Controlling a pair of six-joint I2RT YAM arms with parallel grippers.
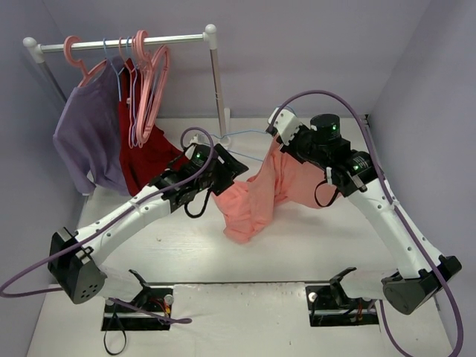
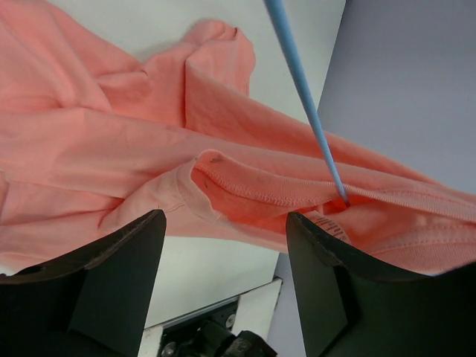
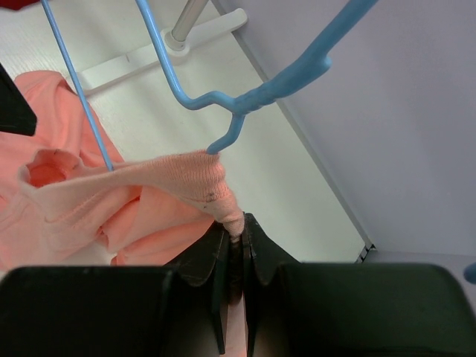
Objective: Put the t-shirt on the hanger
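The salmon t-shirt (image 1: 256, 195) hangs bunched between both arms, its lower part resting on the white table. My right gripper (image 3: 239, 227) is shut on a pinch of the ribbed collar (image 3: 186, 175) and holds it up just below the hook of the thin light-blue hanger (image 3: 245, 100). One hanger wire (image 2: 309, 97) runs down into the collar opening (image 2: 260, 186). My left gripper (image 2: 223, 249) is open just under the collar hem, with nothing between its fingers (image 2: 327, 282). In the top view the hanger (image 1: 242, 134) lies behind the left gripper (image 1: 230, 169) and right gripper (image 1: 277, 149).
A white clothes rail (image 1: 126, 43) at the back left carries pink plastic hangers (image 1: 152, 82), a lavender shirt (image 1: 89, 134) and a dark red garment (image 1: 145, 152). Its right post (image 1: 219, 89) stands just behind the hanger. Lilac walls close in at the back and right.
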